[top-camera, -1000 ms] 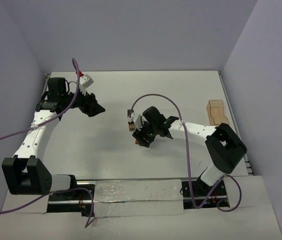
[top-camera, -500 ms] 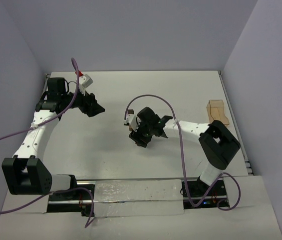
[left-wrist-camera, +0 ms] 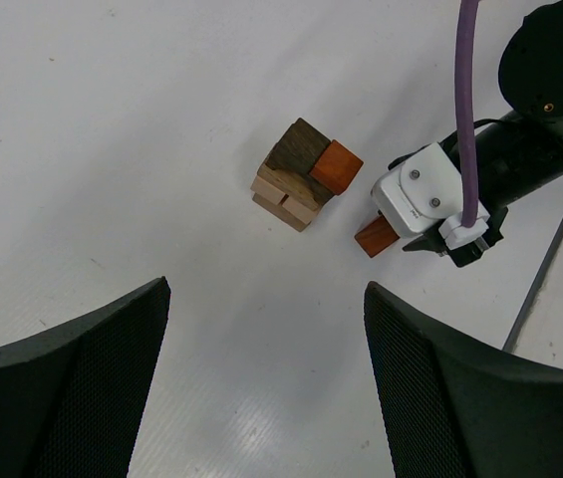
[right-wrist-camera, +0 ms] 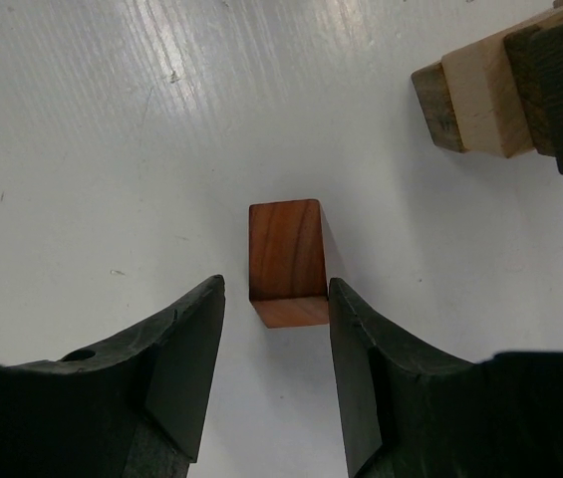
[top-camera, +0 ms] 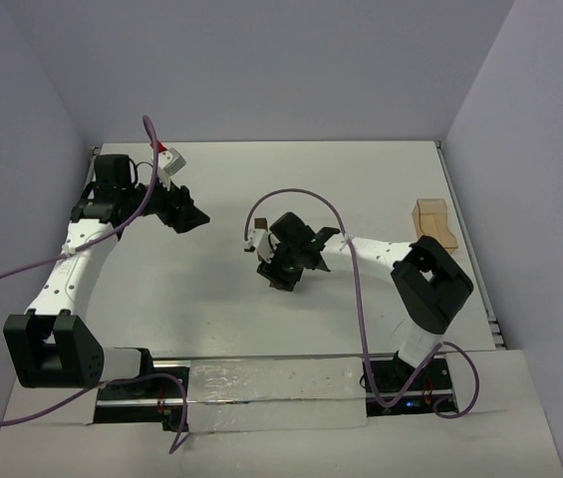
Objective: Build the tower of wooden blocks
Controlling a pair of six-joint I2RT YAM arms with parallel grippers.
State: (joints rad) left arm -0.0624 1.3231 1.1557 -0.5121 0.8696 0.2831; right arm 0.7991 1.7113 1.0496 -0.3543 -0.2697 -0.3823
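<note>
The wood block tower (left-wrist-camera: 301,174) is a short stack of tan and dark blocks with an orange-red cube (left-wrist-camera: 337,166) on top; it also shows in the top view (top-camera: 260,245) and at the right wrist view's upper right (right-wrist-camera: 490,95). A loose reddish-brown block (right-wrist-camera: 285,262) lies on the table beside it, also seen from the left wrist (left-wrist-camera: 375,237). My right gripper (right-wrist-camera: 276,289) is low over this block, a jaw on each side, with a small gap on the left, so open. My left gripper (left-wrist-camera: 266,289) hovers open and empty at the back left (top-camera: 189,216).
A light-tan open wooden box (top-camera: 430,224) stands near the table's right edge. Purple cables loop over both arms. The right arm's wrist (left-wrist-camera: 430,194) sits just right of the tower. Walls close in the table on three sides.
The right gripper has barely moved over the loose block, but its jaws have narrowed around it. The left arm has stayed put.
</note>
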